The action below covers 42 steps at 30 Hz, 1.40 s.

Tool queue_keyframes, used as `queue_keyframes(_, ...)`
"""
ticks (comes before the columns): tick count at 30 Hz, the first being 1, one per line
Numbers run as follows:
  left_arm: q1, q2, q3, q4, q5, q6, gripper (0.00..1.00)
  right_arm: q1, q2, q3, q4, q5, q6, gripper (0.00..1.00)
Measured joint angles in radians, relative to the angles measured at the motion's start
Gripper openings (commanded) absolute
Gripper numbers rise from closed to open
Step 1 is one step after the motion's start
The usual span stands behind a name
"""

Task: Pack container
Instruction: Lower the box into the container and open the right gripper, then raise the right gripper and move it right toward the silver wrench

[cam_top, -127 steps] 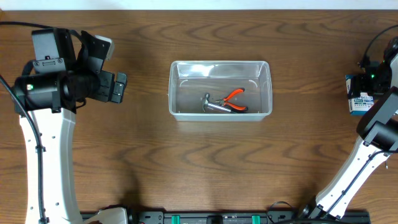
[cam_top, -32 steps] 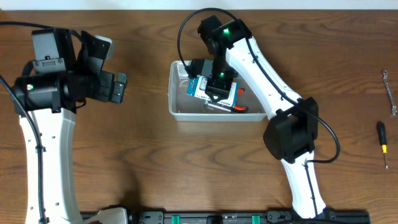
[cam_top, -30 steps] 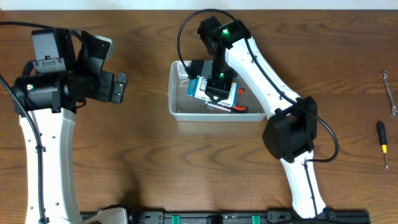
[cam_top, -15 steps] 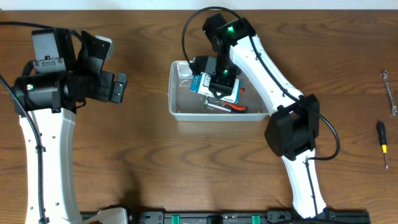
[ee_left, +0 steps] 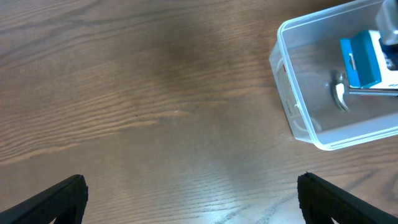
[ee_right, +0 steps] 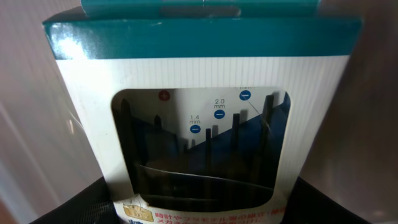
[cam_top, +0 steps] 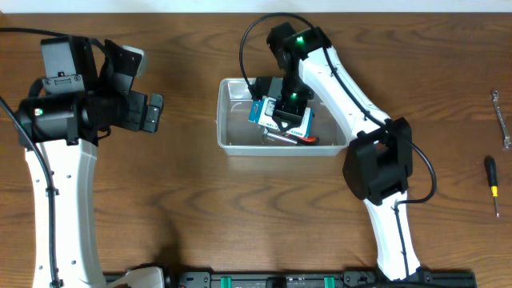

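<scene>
The container sits on the table just toward 12 o'clock from its centre, open side up. It already holds a pair of orange-handled pliers at about 4 o'clock on its floor and a grey metal tool just beside them at 6 o'clock. Over the tub's middle the right gripper pinches a blue-and-white box, which fills the right wrist view with the dark fingers flanking its lower corners (its window shows a row of small drivers). The box looks to be inside the rim, tilted and probably not yet resting on the floor, so the step in hand is placing it. The next move calls for easing it down beside or onto the tools, letting the jaws part, and lifting straight up clear of the walls. Out at 3 o'clock, well apart from the tub, a wrench and a screwdriver lie near the table edge, likely the next things to fetch. At 9 o'clock the left gripper hangs over bare wood, spread wide and holding nothing.
</scene>
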Motion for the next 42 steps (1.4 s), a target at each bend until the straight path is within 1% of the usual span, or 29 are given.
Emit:
queue_keyframes(2,0.000,0.000,0.000,0.000,0.000,0.000,0.98,0.000,0.000,-0.030,0.015,-0.001,0.000,0.51)
queue_keyframes(7,0.000,0.000,0.000,0.000,0.000,0.000,0.98,0.000,0.002,-0.084,0.045,-0.002,0.000,0.55)
queue_keyframes(13,0.000,0.000,0.000,0.000,0.000,0.000,0.98,0.000,0.002,-0.145,0.083,-0.003,0.000,0.56)
queue_keyframes(16,0.000,0.000,0.000,0.000,0.000,0.000,0.98,0.000,0.003,-0.187,0.097,-0.003,0.000,0.58)
queue_keyframes(19,0.000,0.000,0.000,0.000,0.000,0.000,0.98,0.000,0.002,-0.197,0.103,-0.003,0.000,0.68)
queue_keyframes(22,0.000,0.000,0.000,0.000,0.000,0.000,0.98,0.000,0.002,-0.198,0.106,-0.003,0.000,0.75)
queue_keyframes(24,0.000,0.000,0.000,0.000,0.000,0.000,0.98,0.000,0.002,-0.199,0.108,-0.004,0.004,0.83)
queue_keyframes(29,0.000,0.000,0.000,0.000,0.000,0.000,0.98,0.000,0.002,-0.196,0.100,-0.039,0.014,0.92)
queue_keyframes(34,0.000,0.000,0.000,0.000,0.000,0.000,0.98,0.000,0.005,-0.133,0.048,-0.080,0.019,0.99)
queue_keyframes(38,0.000,0.000,0.000,0.000,0.000,0.000,0.98,0.000,0.007,-0.009,-0.028,-0.100,0.020,0.99)
queue_keyframes(42,0.000,0.000,0.000,0.000,0.000,0.000,0.98,0.000,0.007,0.153,-0.117,-0.108,0.021,0.99)
